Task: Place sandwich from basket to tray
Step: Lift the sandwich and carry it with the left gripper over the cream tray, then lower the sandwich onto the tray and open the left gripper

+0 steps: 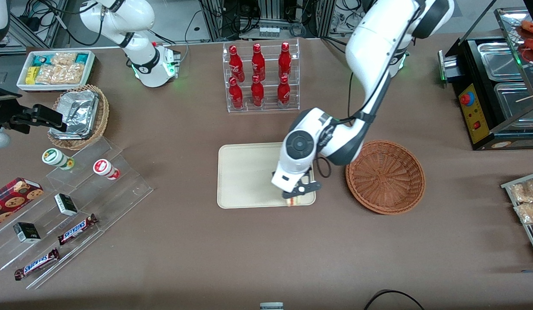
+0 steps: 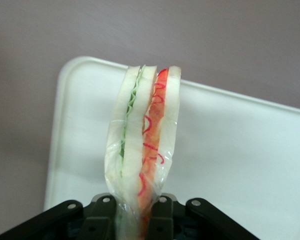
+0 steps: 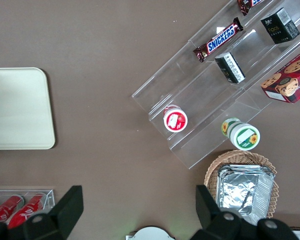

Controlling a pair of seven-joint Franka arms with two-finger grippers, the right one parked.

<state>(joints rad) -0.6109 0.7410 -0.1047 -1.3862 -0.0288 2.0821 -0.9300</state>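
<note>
Sandwich (image 2: 142, 145) pinched upright between gripper (image 2: 135, 212) fingers (image 2: 102, 216) — over tray (image 2: 240, 165), seemingly just above.

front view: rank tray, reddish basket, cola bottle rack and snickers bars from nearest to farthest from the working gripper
Gripper holds the sandwich.
1. Tray, directly beneath it.
2. Basket, beside the tray.
3. Bottle rack, farther from the camera.
4. Snickers bars, toward the parked arm's end.

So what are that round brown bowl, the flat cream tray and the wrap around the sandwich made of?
The round reddish-brown basket looks like woven wicker: ribs radiate from its centre. The flat cream tray seems to be smooth matte plastic, though that is a guess from its even surface and rounded rim. The sandwich, held in the gripper above the tray's corner, wears thin clear film, wrinkled and glossy.
</note>
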